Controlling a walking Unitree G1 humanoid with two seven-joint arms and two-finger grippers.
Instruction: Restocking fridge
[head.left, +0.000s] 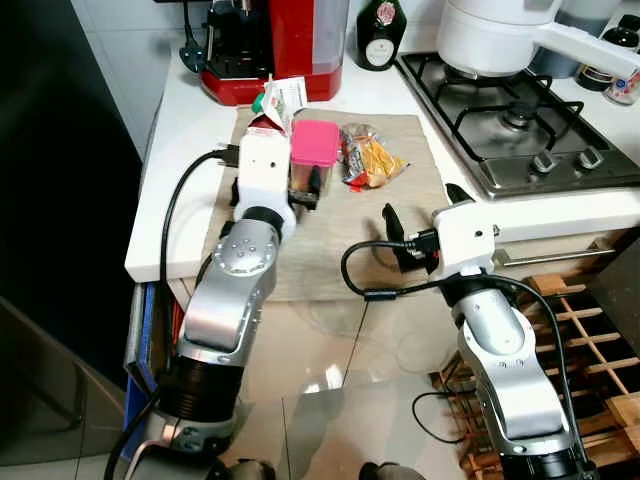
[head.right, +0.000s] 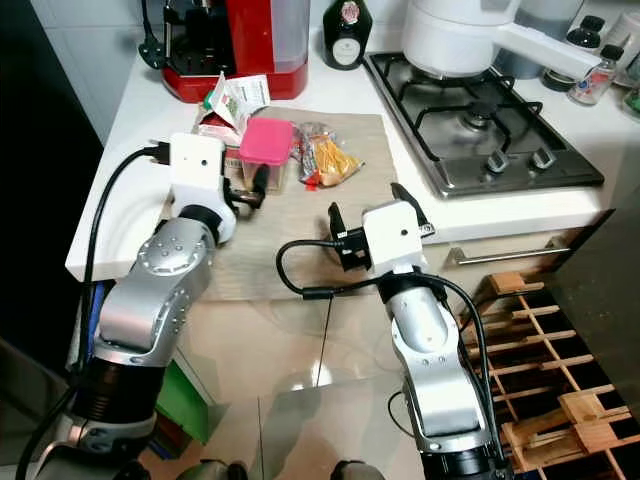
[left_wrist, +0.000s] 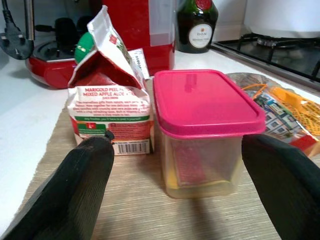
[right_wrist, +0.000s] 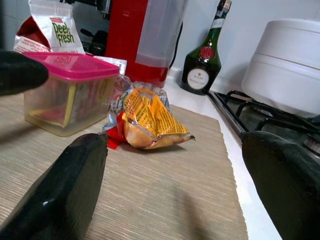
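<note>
Pink-lidded clear plastic tub (left_wrist: 205, 132) on the woven mat (head.left: 330, 250), beside the juice carton (left_wrist: 111, 107) | our left gripper (left_wrist: 190, 195) spread wide, in front of it | we judge it stiff, light, smooth-walled: clamp the sides below the lid | right gripper (right_wrist: 170, 185) wide, empty, facing the snack packet (right_wrist: 147, 120).

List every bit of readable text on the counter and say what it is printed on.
"MARIGOLD PEEL F..." and "MIXED APPLE ALOE" on the juice carton, partly cut off by its fold.
"Peel Fresh" on the same carton's upper panel, in the right wrist view.
"D.O.M" on the green bottle label; the smaller print under it is too small to read.
Printing on the orange snack packet is too crumpled and blurred to read.
The carton's barcode digits are too small.
</note>
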